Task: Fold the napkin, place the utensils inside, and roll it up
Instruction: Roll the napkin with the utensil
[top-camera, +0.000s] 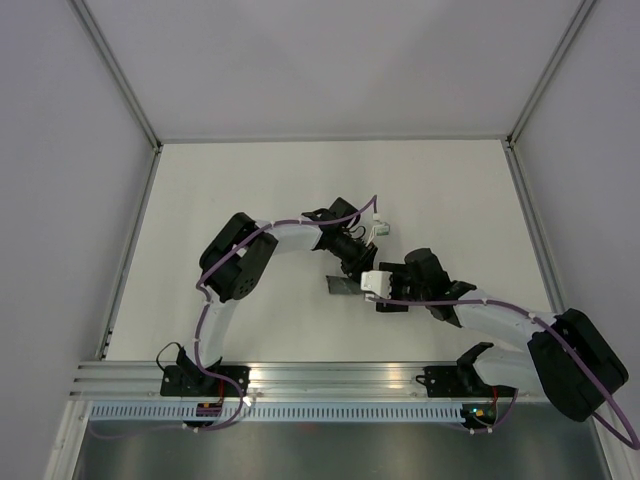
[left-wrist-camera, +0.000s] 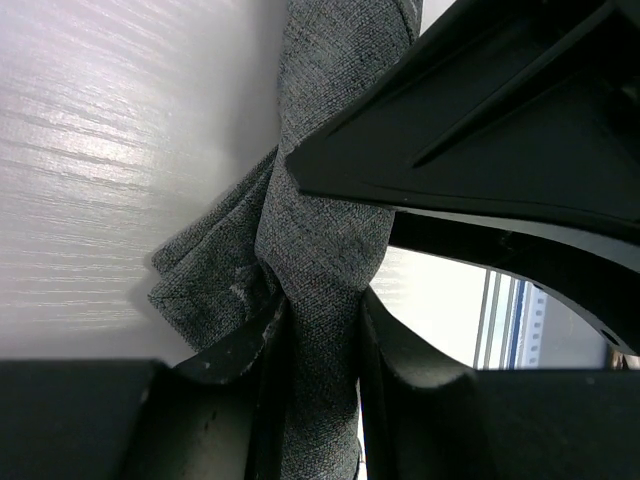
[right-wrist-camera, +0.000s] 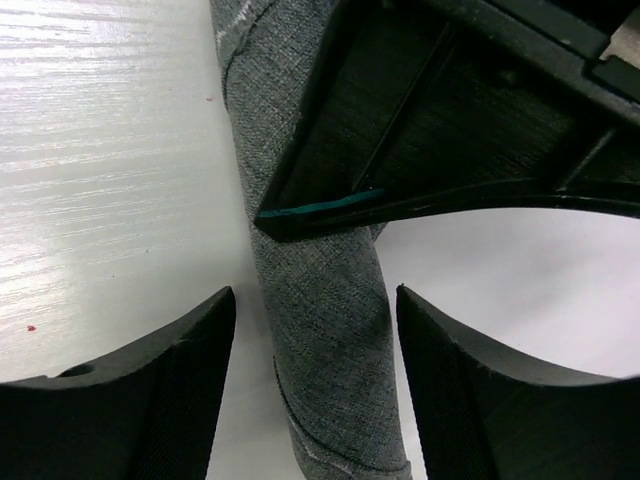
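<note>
The dark grey napkin (top-camera: 338, 287) is rolled into a tight tube on the white table. In the left wrist view the napkin roll (left-wrist-camera: 322, 220) runs between my left fingers, and my left gripper (left-wrist-camera: 318, 345) is shut on it. A loose folded end sticks out to the left. My right gripper (right-wrist-camera: 316, 345) is open and straddles the napkin roll (right-wrist-camera: 325, 290) with gaps on both sides. From above, the left gripper (top-camera: 356, 266) and right gripper (top-camera: 374, 288) meet over the roll. The pink utensil is hidden.
The left gripper's black body (right-wrist-camera: 450, 120) hangs just beyond my right fingers. The right gripper's body (left-wrist-camera: 480, 120) crowds the left wrist view. White walls with metal frame posts (top-camera: 120, 80) enclose the table, and an aluminium rail (top-camera: 330, 378) runs along the near edge.
</note>
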